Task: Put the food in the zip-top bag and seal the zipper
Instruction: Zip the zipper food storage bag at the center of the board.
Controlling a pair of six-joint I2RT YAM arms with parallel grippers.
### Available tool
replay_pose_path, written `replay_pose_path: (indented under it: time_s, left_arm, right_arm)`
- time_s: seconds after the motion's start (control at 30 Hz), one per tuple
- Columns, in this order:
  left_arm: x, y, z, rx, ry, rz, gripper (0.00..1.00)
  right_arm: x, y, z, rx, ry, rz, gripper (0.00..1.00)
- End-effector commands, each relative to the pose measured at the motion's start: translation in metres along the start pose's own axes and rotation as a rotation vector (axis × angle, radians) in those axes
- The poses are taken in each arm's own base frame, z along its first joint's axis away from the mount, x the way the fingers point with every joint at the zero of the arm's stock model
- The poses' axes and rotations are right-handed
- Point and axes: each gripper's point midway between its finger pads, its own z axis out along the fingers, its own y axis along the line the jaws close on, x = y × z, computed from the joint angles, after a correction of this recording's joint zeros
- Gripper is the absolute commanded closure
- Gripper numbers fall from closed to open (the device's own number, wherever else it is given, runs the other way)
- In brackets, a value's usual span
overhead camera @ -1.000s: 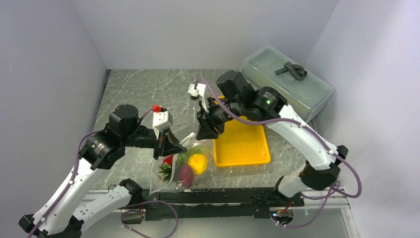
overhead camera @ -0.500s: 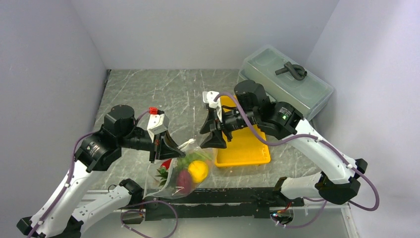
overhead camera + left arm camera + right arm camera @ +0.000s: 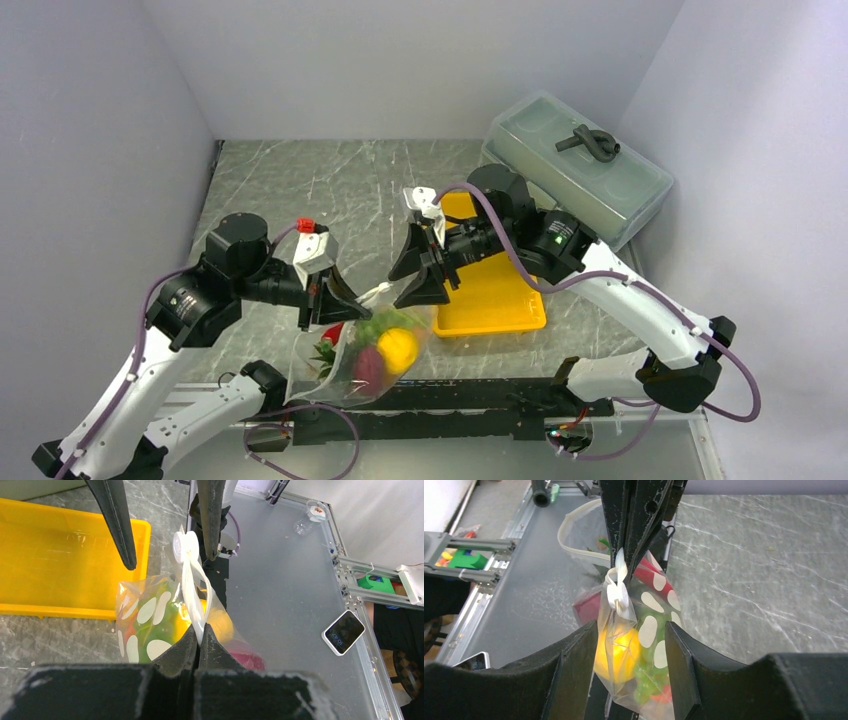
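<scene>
The zip-top bag [image 3: 362,348] hangs at the table's near edge with the food inside: a yellow lemon [image 3: 399,346], a dark red fruit [image 3: 368,364], a red chili [image 3: 336,331] and green grapes [image 3: 649,680]. My left gripper [image 3: 199,630] is shut on the whitish zipper [image 3: 192,587] at the bag's top. Beyond that pinch a loop of the mouth edge [image 3: 574,545] stands apart. My right gripper [image 3: 631,635] is open and faces the left one. Its fingers stand either side of the bag's end without touching it.
The yellow tray [image 3: 490,295] lies just right of the bag, under the right arm. A grey-green lidded box [image 3: 580,170] stands at the back right. The black rail [image 3: 450,400] runs along the near edge below the bag. A phone [image 3: 343,632] lies off the table.
My right gripper has opened wider and turned beside the bag's mouth, moving slightly toward the front. The left gripper keeps its pinch; the bag has shifted slightly nearer.
</scene>
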Motion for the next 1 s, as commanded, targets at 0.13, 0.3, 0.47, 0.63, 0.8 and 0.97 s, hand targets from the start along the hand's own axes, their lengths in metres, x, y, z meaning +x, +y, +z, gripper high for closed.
replay_pose_path:
  time_s: [0.13,0.3,0.47,0.63,0.8,0.97]
  left_arm:
    - [-0.021,-0.017,-0.008,0.035,-0.063,0.123,1.00]
    - [-0.022,-0.016,-0.008,0.031,-0.064,0.126,1.00]
    - [-0.023,-0.016,-0.008,0.029,-0.063,0.127,1.00]
    - [-0.025,-0.016,-0.009,0.025,-0.070,0.132,1.00]
    - [-0.025,-0.015,-0.008,0.020,-0.069,0.130,1.00]
    - [-0.026,-0.015,-0.009,0.015,-0.070,0.134,1.00]
  right_arm:
    - [-0.011,0.011,0.007,-0.082,-0.066,-0.002,0.50]
    - [-0.009,0.012,0.016,-0.105,-0.063,0.020,0.57]
    - [-0.006,0.013,0.025,-0.118,-0.052,0.032,0.60]
    - [-0.003,0.014,0.031,-0.121,-0.029,0.032,0.65]
    - [0.000,0.017,0.032,-0.134,-0.015,0.031,0.90]
    - [0.002,0.017,0.031,-0.125,-0.007,0.028,1.00]
